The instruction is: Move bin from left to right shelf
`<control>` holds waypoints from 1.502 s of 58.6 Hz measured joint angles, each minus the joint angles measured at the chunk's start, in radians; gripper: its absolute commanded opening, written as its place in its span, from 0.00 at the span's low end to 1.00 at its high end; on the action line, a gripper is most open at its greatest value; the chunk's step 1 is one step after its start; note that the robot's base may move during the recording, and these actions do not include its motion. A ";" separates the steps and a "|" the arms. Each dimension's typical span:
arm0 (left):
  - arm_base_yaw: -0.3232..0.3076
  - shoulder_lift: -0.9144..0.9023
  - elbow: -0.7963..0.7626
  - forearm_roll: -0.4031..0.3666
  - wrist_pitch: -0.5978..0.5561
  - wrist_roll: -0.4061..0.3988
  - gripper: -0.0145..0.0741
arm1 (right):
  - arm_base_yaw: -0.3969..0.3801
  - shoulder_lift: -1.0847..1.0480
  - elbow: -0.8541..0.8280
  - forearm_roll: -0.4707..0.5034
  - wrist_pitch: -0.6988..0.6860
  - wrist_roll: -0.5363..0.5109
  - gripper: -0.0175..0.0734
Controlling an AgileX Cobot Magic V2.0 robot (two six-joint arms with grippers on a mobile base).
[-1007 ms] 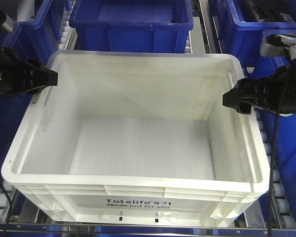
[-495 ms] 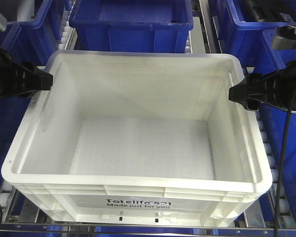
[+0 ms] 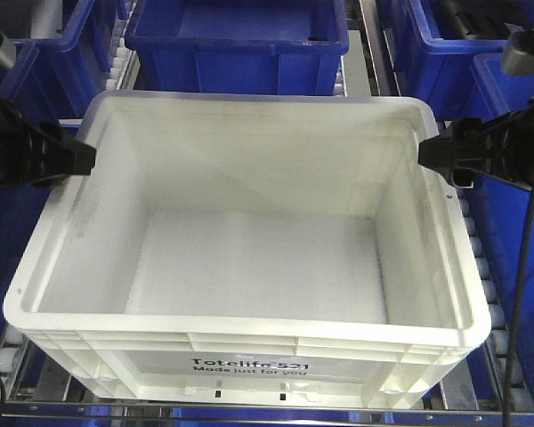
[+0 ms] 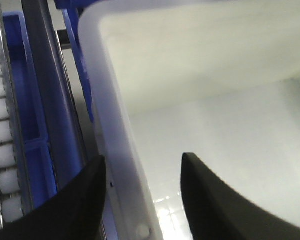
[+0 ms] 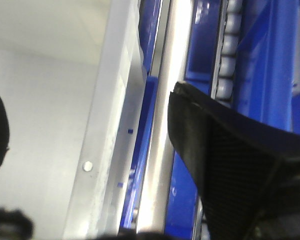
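The white bin [image 3: 249,258] sits empty on the roller shelf, with its printed front wall nearest the camera. My left gripper [image 3: 87,160] is at the bin's left rim. In the left wrist view the gripper [image 4: 143,156] is open, one finger [image 4: 80,200] outside the wall and one inside, not touching the rim [image 4: 115,125]. My right gripper [image 3: 425,153] is at the bin's right rim. In the right wrist view it [image 5: 85,92] is open and straddles the rim [image 5: 112,110], its outer finger [image 5: 205,145] over the metal rail.
Blue bins stand behind the white one [image 3: 236,40] and at the back right [image 3: 445,53]. More blue bins flank it on the left [image 3: 9,240] and right [image 3: 525,285]. White rollers [image 3: 489,294] and a metal rail [image 5: 162,150] run along the bin's sides.
Both grippers have shifted only slightly at the bin's side rims; the right one also rose toward the back. The bin has not moved.
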 measured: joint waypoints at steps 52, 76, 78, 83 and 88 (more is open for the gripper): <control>0.000 -0.611 0.527 -0.005 -0.332 0.052 0.43 | 0.000 -0.651 0.491 0.060 -0.331 -0.184 0.84; 0.000 -1.130 0.694 -0.004 -0.306 0.053 0.43 | 0.000 -1.127 0.630 0.025 -0.107 -0.195 0.84; 0.000 -1.137 0.694 -0.004 -0.303 0.053 0.43 | 0.000 -1.136 0.630 0.021 -0.099 -0.195 0.84; 0.000 -1.135 0.712 -0.004 -0.322 0.053 0.43 | 0.000 -1.141 0.630 0.006 -0.089 -0.194 0.84; 0.000 -1.122 0.740 -0.004 -0.381 0.053 0.43 | 0.000 -1.141 0.630 -0.012 -0.087 -0.190 0.84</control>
